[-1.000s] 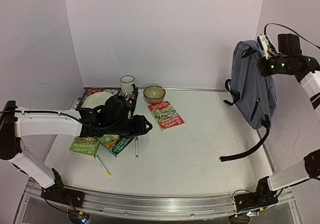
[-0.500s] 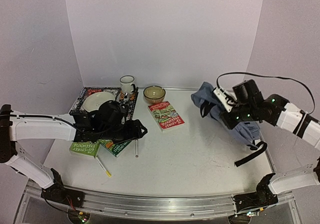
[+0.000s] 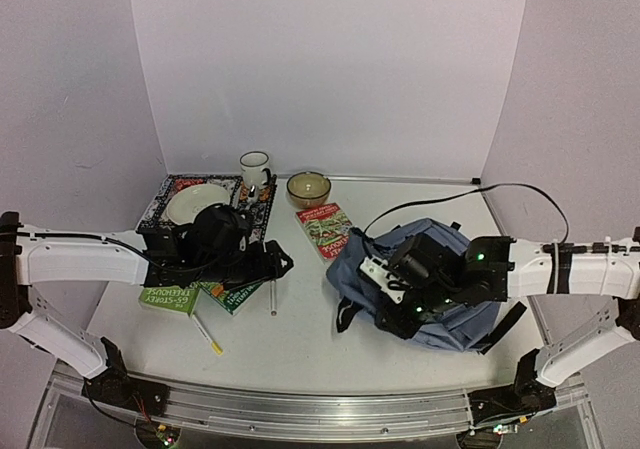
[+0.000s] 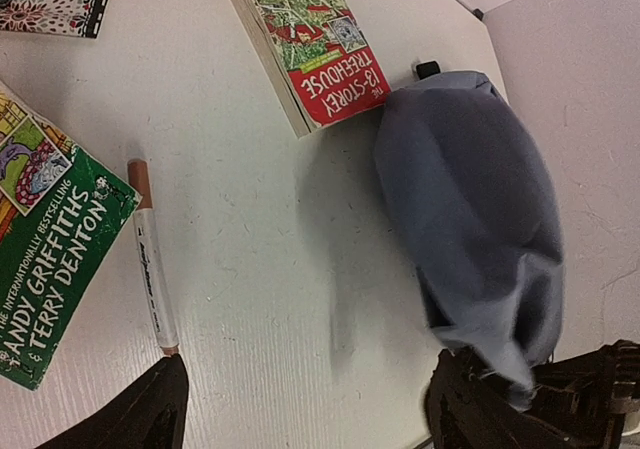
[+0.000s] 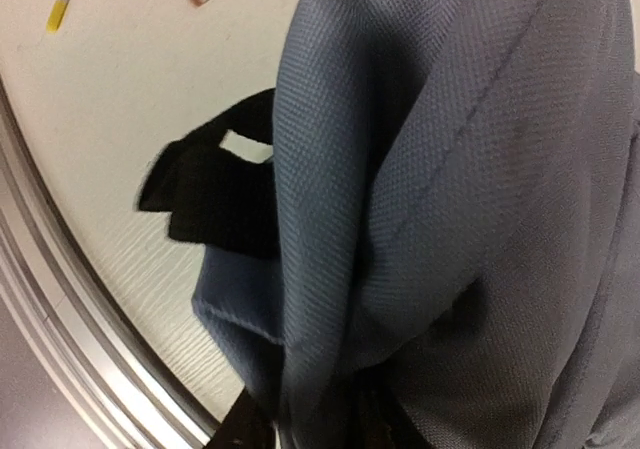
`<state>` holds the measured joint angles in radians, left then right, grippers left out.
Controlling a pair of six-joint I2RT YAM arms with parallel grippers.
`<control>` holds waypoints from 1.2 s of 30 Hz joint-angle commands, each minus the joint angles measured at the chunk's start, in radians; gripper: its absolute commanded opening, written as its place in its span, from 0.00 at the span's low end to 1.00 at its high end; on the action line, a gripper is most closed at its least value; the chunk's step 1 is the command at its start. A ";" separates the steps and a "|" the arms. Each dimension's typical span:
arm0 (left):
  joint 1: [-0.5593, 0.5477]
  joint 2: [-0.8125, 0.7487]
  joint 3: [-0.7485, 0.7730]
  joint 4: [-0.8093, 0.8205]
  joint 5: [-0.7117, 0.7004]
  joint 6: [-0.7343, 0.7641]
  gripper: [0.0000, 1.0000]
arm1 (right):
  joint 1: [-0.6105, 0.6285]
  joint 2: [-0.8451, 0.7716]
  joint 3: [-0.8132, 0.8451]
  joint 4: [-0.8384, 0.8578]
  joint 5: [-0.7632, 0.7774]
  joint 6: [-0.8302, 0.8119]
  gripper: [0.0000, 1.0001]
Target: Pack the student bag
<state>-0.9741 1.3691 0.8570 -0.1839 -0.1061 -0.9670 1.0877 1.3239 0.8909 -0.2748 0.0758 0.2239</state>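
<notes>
The student bag (image 3: 452,321), grey-blue with black straps, lies slumped on the table right of centre; it also shows in the left wrist view (image 4: 470,189) and fills the right wrist view (image 5: 450,119). My right gripper (image 3: 395,304) rests on top of it, and a fold of its fabric runs down between the fingers, which hold it. One black strap (image 5: 210,194) hangs off the bag's near side. My left gripper (image 3: 278,267) hovers low over bare table beside a brown-capped marker (image 4: 152,269), its jaws wide open and empty (image 4: 305,419).
A red book (image 3: 325,224) lies just left of the bag's top. Two green books (image 3: 230,294) lie under my left arm, and a yellow-tipped pen (image 3: 207,334) lies nearer the front. At the back stand a patterned tray with a plate (image 3: 165,191), a mug (image 3: 254,169) and a bowl (image 3: 308,187).
My right arm swung the bag down from high at the right wall and laid it on the table. The left gripper opened wider and barely moved.
</notes>
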 commanded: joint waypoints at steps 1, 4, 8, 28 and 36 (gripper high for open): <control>0.005 0.021 0.034 0.011 0.024 0.024 0.85 | 0.032 0.026 0.007 -0.016 -0.091 0.113 0.45; 0.005 0.045 0.049 0.011 0.033 0.034 0.86 | 0.031 -0.007 0.047 -0.034 -0.091 0.131 0.61; 0.003 0.091 0.085 0.012 0.070 0.049 0.87 | 0.024 -0.054 0.084 -0.065 -0.009 0.162 0.77; -0.008 0.446 0.385 0.011 0.146 0.226 0.80 | -0.343 0.168 0.101 0.174 0.066 0.153 0.59; -0.006 0.487 0.400 0.009 0.142 0.227 0.43 | -0.374 0.408 0.279 0.204 0.085 0.103 0.47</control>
<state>-0.9829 1.8470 1.2114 -0.1836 0.0501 -0.7577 0.7286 1.6563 1.0824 -0.0876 0.1404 0.3632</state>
